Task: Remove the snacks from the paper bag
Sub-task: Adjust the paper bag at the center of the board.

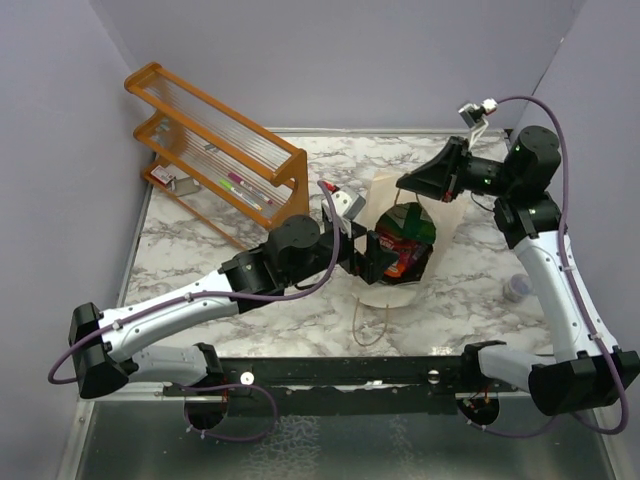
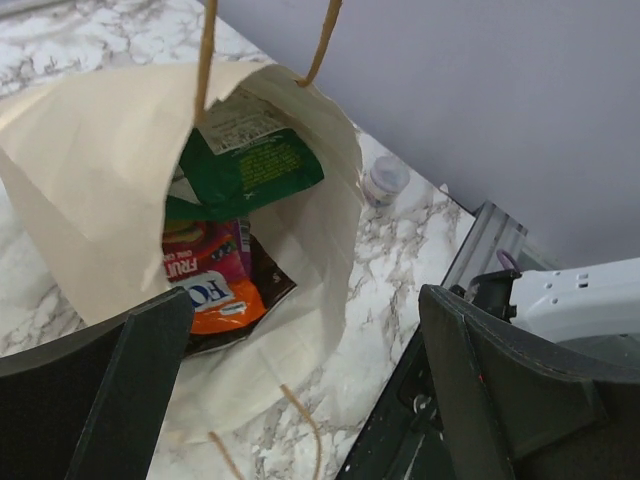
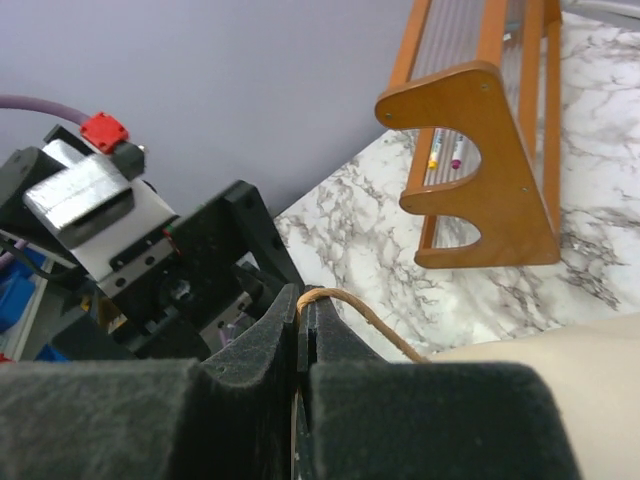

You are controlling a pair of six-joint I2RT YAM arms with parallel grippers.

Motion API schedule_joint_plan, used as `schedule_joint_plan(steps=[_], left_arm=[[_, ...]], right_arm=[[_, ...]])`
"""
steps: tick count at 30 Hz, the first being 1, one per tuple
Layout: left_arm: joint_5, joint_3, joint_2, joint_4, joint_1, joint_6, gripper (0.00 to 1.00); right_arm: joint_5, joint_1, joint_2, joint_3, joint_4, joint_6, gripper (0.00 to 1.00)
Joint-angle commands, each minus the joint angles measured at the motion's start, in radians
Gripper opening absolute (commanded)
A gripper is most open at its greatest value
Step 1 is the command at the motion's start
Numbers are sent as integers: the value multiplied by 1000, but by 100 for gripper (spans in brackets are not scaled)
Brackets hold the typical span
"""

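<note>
The beige paper bag [image 1: 385, 292] lies mid-table with its mouth held up and open. Inside I see snacks: a green packet [image 2: 250, 165], an orange-red candy bag [image 2: 210, 290] and a dark brown one [image 2: 265, 285]. My left gripper [image 1: 385, 255] is open at the bag's mouth, its jaws wide apart in the left wrist view [image 2: 300, 400], holding nothing. My right gripper [image 1: 410, 183] is shut on the bag's brown string handle [image 3: 350, 305], lifting the far rim of the bag.
An orange wooden slatted rack [image 1: 215, 150] with pens stands at the back left; it also shows in the right wrist view [image 3: 480, 150]. A small clear round cap [image 1: 517, 288] lies on the marble at the right, seen too in the left wrist view [image 2: 385, 180].
</note>
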Motion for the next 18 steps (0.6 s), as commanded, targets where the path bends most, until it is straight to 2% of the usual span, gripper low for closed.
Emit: schedule_joint_plan(steps=[1, 7, 10, 14, 18], left_arm=[[-2, -52, -45, -2, -5, -76, 99], [-20, -140, -56, -10, -18, -144, 99], [-113, -196, -44, 23, -82, -143, 99], [-284, -159, 49, -25, -172, -45, 99], [-359, -110, 154, -62, -197, 112, 90]], right_arm=[[87, 52, 7, 38, 120, 39, 1], [130, 52, 3, 8, 165, 59, 1], [180, 52, -16, -12, 164, 55, 1], [184, 52, -20, -9, 157, 58, 1], [190, 52, -28, 4, 119, 41, 1]])
